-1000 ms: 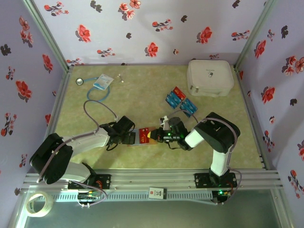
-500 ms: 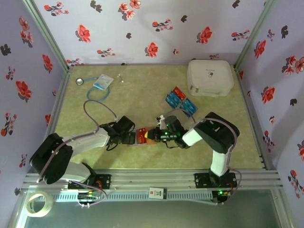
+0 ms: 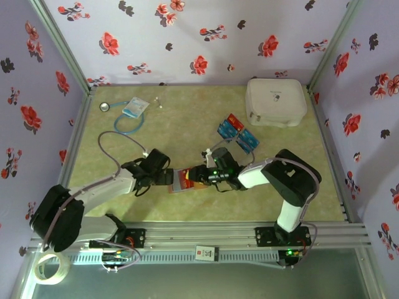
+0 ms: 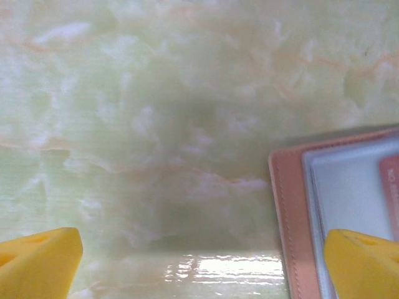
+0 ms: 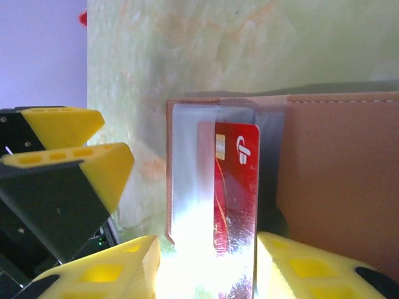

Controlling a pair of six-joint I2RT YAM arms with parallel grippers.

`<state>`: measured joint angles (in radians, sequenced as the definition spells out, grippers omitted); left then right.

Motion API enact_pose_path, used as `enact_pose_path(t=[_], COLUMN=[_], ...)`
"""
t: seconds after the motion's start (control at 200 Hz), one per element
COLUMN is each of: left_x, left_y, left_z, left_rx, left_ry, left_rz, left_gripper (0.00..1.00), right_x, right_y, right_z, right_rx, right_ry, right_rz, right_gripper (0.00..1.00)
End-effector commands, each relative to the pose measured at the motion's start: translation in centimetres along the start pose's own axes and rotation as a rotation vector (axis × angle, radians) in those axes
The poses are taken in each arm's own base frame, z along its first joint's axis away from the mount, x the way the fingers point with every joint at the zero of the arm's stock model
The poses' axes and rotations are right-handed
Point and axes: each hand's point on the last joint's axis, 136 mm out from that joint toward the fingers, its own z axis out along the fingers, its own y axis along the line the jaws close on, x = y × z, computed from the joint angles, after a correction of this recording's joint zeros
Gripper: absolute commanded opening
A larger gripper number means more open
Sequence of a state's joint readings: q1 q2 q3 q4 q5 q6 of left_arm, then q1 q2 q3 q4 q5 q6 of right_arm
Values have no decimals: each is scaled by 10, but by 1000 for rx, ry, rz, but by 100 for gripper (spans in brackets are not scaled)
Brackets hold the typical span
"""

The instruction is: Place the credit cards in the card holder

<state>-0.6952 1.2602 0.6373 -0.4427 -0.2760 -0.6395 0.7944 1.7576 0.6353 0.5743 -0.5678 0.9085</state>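
Top external: the card holder (image 3: 186,180) lies open between the left gripper (image 3: 167,178) and the right gripper (image 3: 201,176), with the remaining credit cards (image 3: 237,132) well apart beyond. Left wrist: fingers (image 4: 37,258) spread wide and empty, the card holder's edge just beside one tip. Right wrist: jaws part-open and gripping nothing, the red card (image 5: 237,180) lying loose between them, its long axis running straight ahead into the card holder.

Left gripper (image 3: 167,179) and right gripper (image 3: 201,177) flank the card holder (image 3: 184,181) — seemingly touching.

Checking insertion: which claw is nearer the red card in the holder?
Right. The right claw straddles the red card; the left claw sits at the opposite edge of the card holder.
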Motion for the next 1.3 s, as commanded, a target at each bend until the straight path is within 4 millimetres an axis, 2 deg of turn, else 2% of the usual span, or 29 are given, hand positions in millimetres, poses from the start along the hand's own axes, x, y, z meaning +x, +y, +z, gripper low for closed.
enact_pose_path(t=[0.0,0.105,0.23,0.335,0.43,0.485,0.63,0.77,1.29], left_x=[9,13,17,21,24,25,26,28,27], left_y=[18,26,28,30,31,32,33,36,29], left_z=[-2,-1,0,2,4,5,8,9,17], left_rx=[-39,-56,-68,-79,-88,-94,-120,-160,-176], left_ry=[34,47,61,73,87,94,110,121,144], left_rz=[-47,-73,-76,-70,-66,-63,-42,-11,45], left_gripper=[100,100,100,100,100,100,100,100,100], right_x=[-2,-7,-11,-17,-20,-21,-19,-15,-6], right_y=[5,9,8,2,-9,-13,-18,-18,-21], right_z=[-7,-15,-27,-37,-43,-44,-37,-26,0], right_rx=[79,141,240,338,435,470,510,523,529], right_ry=[10,9,8,8,23,33,61,89,142], right_rz=[-59,-103,-152,-182,-207,-215,-236,-256,-269], right_gripper=[48,54,55,50,41,33,16,8,6])
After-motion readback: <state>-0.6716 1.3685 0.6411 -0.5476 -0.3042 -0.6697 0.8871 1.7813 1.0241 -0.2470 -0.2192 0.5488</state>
